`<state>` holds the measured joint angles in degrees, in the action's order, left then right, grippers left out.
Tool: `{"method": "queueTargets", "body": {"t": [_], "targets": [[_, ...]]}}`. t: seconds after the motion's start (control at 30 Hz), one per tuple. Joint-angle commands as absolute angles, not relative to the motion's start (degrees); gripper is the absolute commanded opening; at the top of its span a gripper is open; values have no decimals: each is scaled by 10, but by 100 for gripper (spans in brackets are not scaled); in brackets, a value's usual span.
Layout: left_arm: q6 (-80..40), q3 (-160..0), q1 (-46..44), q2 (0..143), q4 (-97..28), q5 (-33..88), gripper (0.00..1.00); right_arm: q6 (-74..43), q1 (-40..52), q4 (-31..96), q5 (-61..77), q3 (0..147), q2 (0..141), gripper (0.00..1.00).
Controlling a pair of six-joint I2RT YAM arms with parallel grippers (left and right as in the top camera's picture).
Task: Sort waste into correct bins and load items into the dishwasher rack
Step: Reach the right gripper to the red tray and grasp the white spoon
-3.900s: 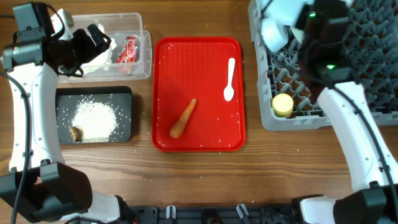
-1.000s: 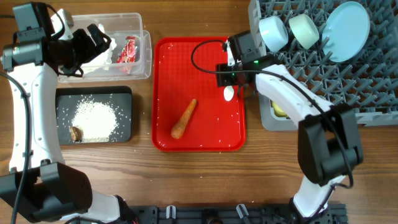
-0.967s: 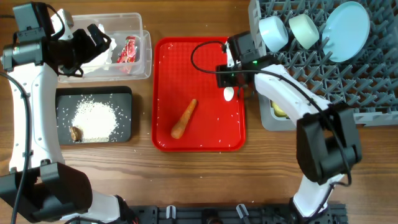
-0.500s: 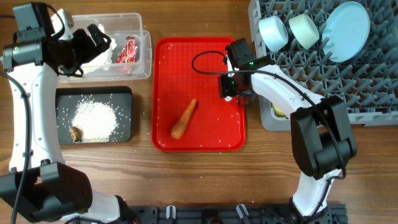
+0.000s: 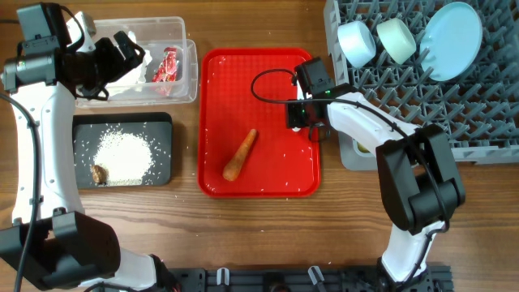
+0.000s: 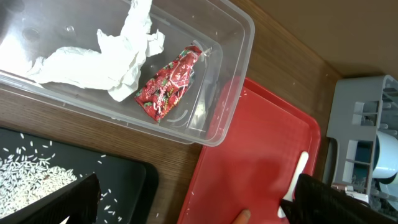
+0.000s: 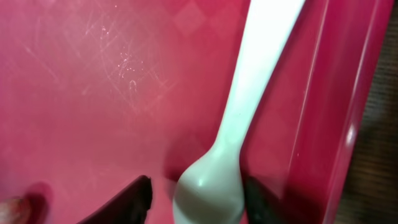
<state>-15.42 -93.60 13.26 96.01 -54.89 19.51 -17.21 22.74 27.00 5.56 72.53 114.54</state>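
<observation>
Overhead: shows right gripper low at the red tray's right edge, with carrot mid-tray; left gripper above the tub. Left wrist: shows fingers spread wide, tissue and wrapper in that tub. Right wrist: catches fingers narrowly flanking the spoon's bowl on the tray, a gap on one side.

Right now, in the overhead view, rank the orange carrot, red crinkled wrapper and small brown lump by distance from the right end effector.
1. Orange carrot, on the flat red tray, beside the right end effector.
2. Red crinkled wrapper, in the clear plastic tub.
3. Small brown lump, on the black tray, far left.
</observation>
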Motion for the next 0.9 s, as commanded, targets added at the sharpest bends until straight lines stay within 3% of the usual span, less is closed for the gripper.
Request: {"method": "queueTargets", "body": {"t": [0.0,0.17,0.27,0.63,0.87], "targets": [[-153,-939,134,960,-548,194,100,-180,230,275,65,708,1172,34],[-153,-939,134,960,-548,194,100,-180,230,275,65,708,1183,19],[-153,-939,134,960,-548,194,100,-181,230,278,65,708,1186,4],[-153,-939,134,960,-548,194,100,-155,226,297,65,718,1173,4],[-153,-939,134,960,-548,194,100,-140,208,338,65,770,1061,4]]}}
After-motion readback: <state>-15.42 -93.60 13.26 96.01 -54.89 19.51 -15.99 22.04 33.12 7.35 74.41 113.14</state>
